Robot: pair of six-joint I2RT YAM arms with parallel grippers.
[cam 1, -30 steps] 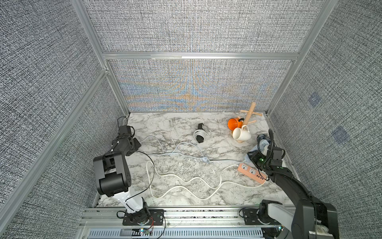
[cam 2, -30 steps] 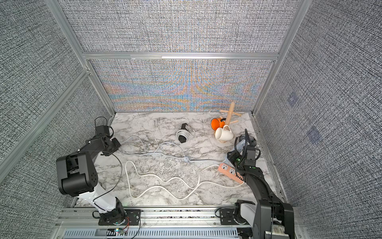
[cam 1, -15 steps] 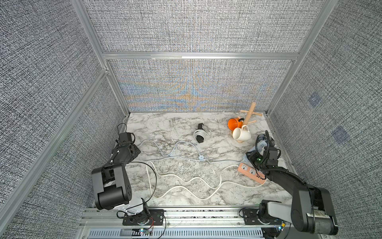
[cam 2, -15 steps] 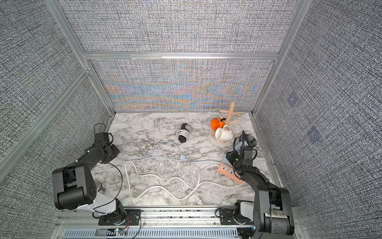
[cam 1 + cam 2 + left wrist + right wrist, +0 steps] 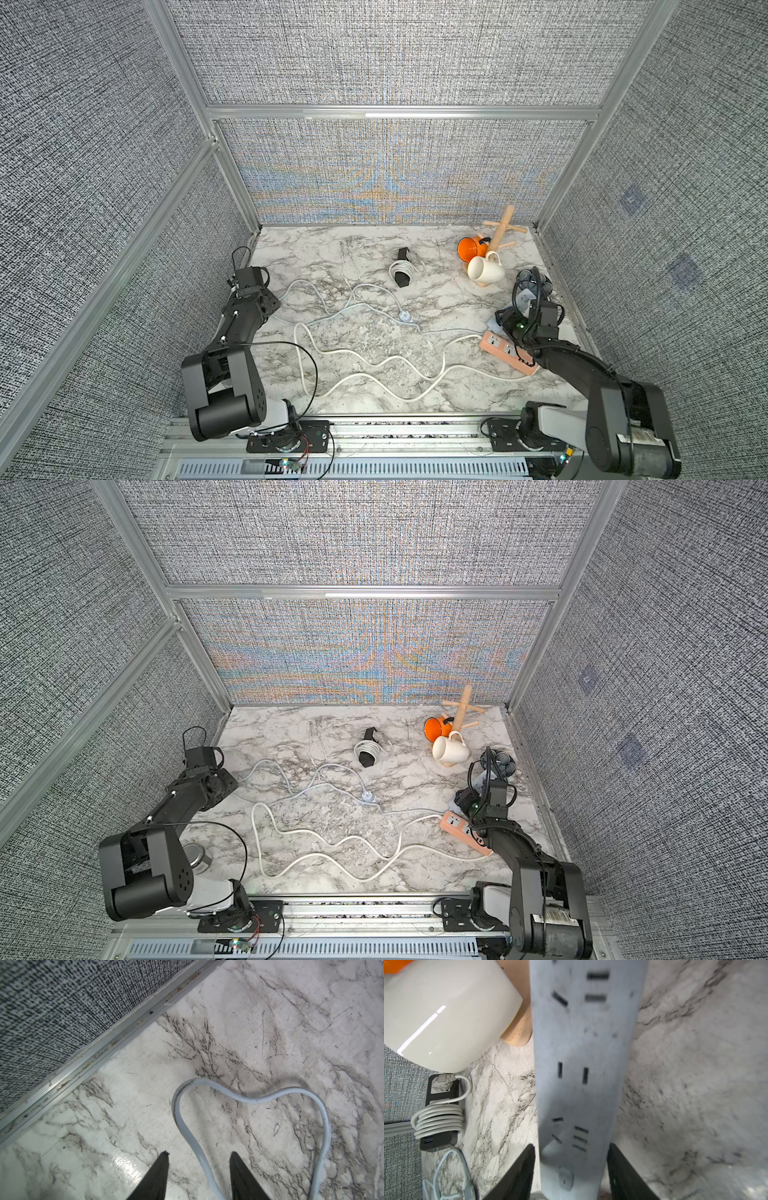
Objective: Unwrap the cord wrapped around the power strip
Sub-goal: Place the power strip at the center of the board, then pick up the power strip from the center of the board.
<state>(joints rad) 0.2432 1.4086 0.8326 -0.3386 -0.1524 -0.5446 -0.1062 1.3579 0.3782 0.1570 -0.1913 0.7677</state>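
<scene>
Two black fingers (image 5: 158,1178) of the left end effector (image 5: 199,1153) stand spread. The pale blue-grey cord (image 5: 249,1100) passes loose between them, touching neither, and loops on the marble table (image 5: 124,1105) just ahead of the tips. Only the left wrist view shows that gap; in both top views the wrist covers the fingers.

The right end effector (image 5: 571,1145) is spread too. A sliver of table shows on each side of the blue-grey power strip (image 5: 581,1053), which lies between its fingers and stretches ahead, socket slots up. In a top view only a scrap of that strip (image 5: 524,298) peeks out beyond the wrist.

Ahead and to one side stand a cream mug (image 5: 446,1012) and, farther, a black power strip (image 5: 439,1124) with white cord coiled round it.

Top views show the cord's plug (image 5: 404,318) between the two end effectors, and a pink-orange power strip (image 5: 505,351) just behind the right one, under its arm. A white label (image 5: 640,436) on the right arm's base is too small to read.
</scene>
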